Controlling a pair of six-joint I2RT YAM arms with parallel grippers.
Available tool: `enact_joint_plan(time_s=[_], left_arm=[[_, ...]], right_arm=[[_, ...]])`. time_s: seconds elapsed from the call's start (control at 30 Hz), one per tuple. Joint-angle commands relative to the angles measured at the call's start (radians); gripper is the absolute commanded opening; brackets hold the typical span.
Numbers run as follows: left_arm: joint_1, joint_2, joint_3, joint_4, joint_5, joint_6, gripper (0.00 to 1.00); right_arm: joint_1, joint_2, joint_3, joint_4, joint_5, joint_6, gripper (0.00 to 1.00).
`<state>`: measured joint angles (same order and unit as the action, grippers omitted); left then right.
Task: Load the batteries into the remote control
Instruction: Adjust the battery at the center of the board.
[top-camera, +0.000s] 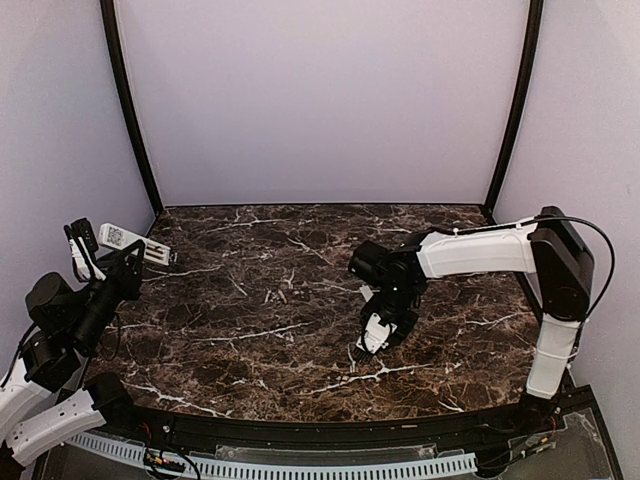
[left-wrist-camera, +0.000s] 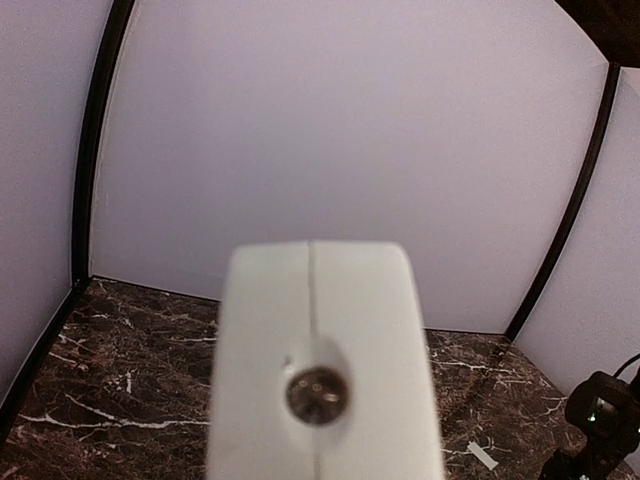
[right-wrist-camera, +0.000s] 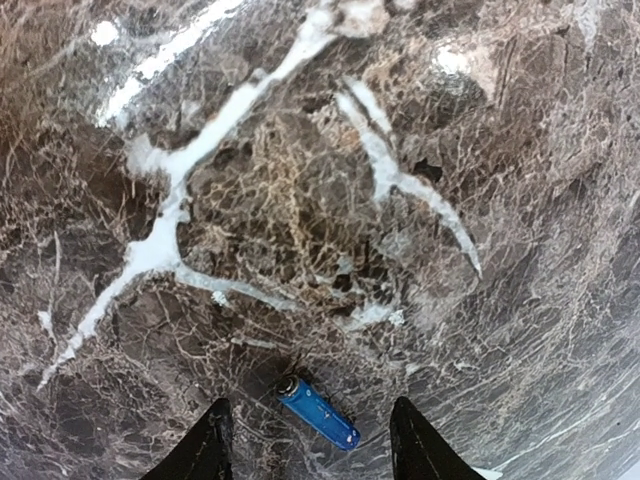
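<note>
The white remote control (top-camera: 125, 240) is held up off the table at the far left, with my left gripper (top-camera: 92, 256) shut on it. In the left wrist view the remote control (left-wrist-camera: 320, 330) fills the middle end-on, its dark round emitter facing the camera, and it hides the fingers. A blue battery (right-wrist-camera: 318, 412) lies on its side on the marble. My right gripper (right-wrist-camera: 312, 445) hangs just above it, open, with one black fingertip on each side and neither touching it. In the top view the right gripper (top-camera: 375, 335) points down at the table's right middle. Other batteries are not in view.
The dark marble table (top-camera: 260, 320) is enclosed by pale walls with black corner posts (top-camera: 130, 110). A small white strip (left-wrist-camera: 482, 456) lies on the marble near the right arm (left-wrist-camera: 600, 420). A black rim runs along the table's near edge (top-camera: 330, 430).
</note>
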<state>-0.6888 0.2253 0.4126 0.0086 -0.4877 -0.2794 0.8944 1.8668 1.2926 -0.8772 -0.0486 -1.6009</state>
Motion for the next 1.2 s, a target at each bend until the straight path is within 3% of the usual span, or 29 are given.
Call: enact_joint_plan(time_s=[0.0,0.17,0.4,0.57,0.8,0.97,1.07,1.17], left_arm=[[0.006,-0.002,0.017,0.031,-0.015,0.017,0.0],[0.005,-0.006,0.015,0.028,-0.026,0.012,0.0],[0.005,-0.008,0.016,0.026,-0.032,0.014,0.0],[0.006,-0.01,0.017,0.025,-0.03,0.015,0.0],[0.006,-0.022,0.021,0.015,-0.027,0.019,0.0],[0.006,-0.023,0.025,0.007,-0.022,0.019,0.0],[0.005,-0.017,0.026,0.006,-0.016,0.019,0.0],[0.005,-0.003,0.032,0.006,0.005,0.014,0.0]], right_arm=[[-0.023,0.038,0.0,0.037,0.015,-0.076,0.5],[-0.019,0.054,-0.017,0.05,-0.001,-0.07,0.45],[-0.024,0.061,-0.04,0.046,0.015,-0.013,0.29],[-0.032,0.064,-0.036,0.032,0.021,0.019,0.08],[-0.032,0.072,-0.006,0.031,0.003,0.084,0.0],[-0.011,0.1,0.09,0.046,-0.117,0.345,0.0],[0.004,0.141,0.164,0.093,-0.146,0.633,0.0],[0.01,0.235,0.256,0.039,-0.073,0.909,0.0]])
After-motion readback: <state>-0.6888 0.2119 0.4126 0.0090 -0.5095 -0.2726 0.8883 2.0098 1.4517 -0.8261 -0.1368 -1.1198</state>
